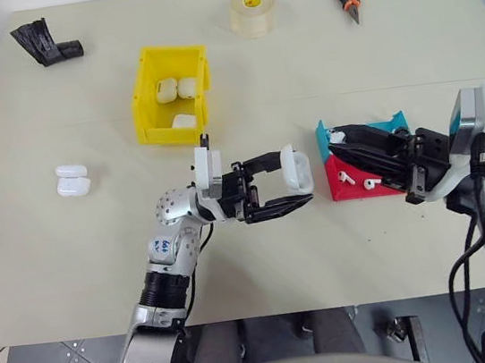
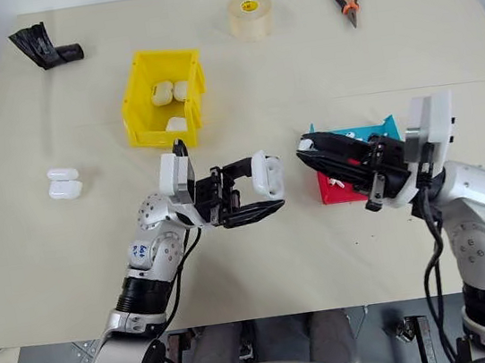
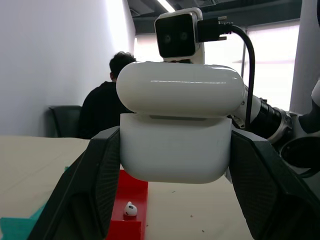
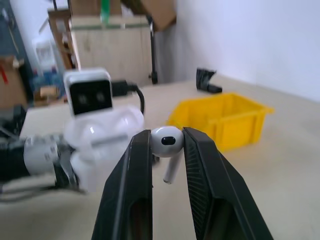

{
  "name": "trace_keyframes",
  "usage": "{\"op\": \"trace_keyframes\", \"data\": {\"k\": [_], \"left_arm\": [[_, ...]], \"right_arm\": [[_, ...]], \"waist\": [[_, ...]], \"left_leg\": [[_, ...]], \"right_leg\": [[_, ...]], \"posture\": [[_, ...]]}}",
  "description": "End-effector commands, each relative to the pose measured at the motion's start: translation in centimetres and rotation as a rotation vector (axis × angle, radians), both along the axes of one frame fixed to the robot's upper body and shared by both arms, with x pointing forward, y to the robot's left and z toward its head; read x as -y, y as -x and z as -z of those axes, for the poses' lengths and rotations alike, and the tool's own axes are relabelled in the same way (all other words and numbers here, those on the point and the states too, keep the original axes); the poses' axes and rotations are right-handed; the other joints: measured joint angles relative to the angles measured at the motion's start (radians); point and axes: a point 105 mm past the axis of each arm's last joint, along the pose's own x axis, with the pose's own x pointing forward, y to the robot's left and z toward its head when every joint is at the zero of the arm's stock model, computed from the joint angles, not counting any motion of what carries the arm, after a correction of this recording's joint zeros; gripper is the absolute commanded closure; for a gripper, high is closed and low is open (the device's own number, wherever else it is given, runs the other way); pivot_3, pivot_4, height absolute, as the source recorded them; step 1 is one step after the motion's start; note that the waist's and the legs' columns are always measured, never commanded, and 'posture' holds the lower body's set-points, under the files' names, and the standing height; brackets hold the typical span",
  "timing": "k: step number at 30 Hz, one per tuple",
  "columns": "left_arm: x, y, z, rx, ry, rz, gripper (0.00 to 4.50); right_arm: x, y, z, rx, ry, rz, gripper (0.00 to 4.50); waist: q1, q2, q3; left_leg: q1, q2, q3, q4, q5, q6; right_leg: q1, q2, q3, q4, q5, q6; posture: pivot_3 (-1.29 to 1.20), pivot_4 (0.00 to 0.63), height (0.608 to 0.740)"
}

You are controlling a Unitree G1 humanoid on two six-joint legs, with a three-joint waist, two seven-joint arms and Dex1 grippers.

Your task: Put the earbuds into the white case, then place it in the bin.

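We've got the bright yellow rectangular plastic bin in the upper left of the frame, with a few cases already inside. Mid-frame, our left gripper is clamped on the glossy white pebble-shaped earbud case, lid flipped up. Just right of it, our right gripper is pinching a tiny white earbud, stem hanging down. So the case lies to the left of the bud, and the right arm looks set to carry it over into the open case.
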Motion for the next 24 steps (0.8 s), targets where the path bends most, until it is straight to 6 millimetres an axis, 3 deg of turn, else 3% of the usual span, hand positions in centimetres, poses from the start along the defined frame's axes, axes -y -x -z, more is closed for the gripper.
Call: {"op": "trace_keyframes", "data": {"k": [1,8,24], "left_arm": [[-0.1,0.2,-1.9,0.03,0.038,0.033,1.69],[-0.3,0.4,-2.2,0.019,0.035,0.05,1.69],[0.0,1.2,-2.4,0.019,0.032,0.08,1.69]], "right_arm": [[-1.7,1.1,-1.0,0.036,-0.072,-0.052,3.96],[-3.1,1.0,-0.6,0.027,-0.121,-0.064,3.96],[-2.9,-0.4,2.5,-0.048,-0.141,-0.001,3.96]], "waist": [[0.001,0.0,0.0],[0.001,0.0,0.0],[0.0,0.0,0.0]], "left_leg": [[0.0,0.0,0.0,0.0,0.0,0.0],[0.0,0.0,0.0,0.0,0.0,0.0],[0.001,0.0,0.001,-0.001,0.0,0.0]], "right_leg": [[0.0,0.0,0.0,0.0,0.0,0.0],[0.0,0.0,0.0,0.0,0.0,0.0],[0.0,0.0,0.0,0.0,0.0,0.0]], "posture": [[0.0,0.15,0.74],[0.0,0.15,0.74],[0.0,0.15,0.74]]}}
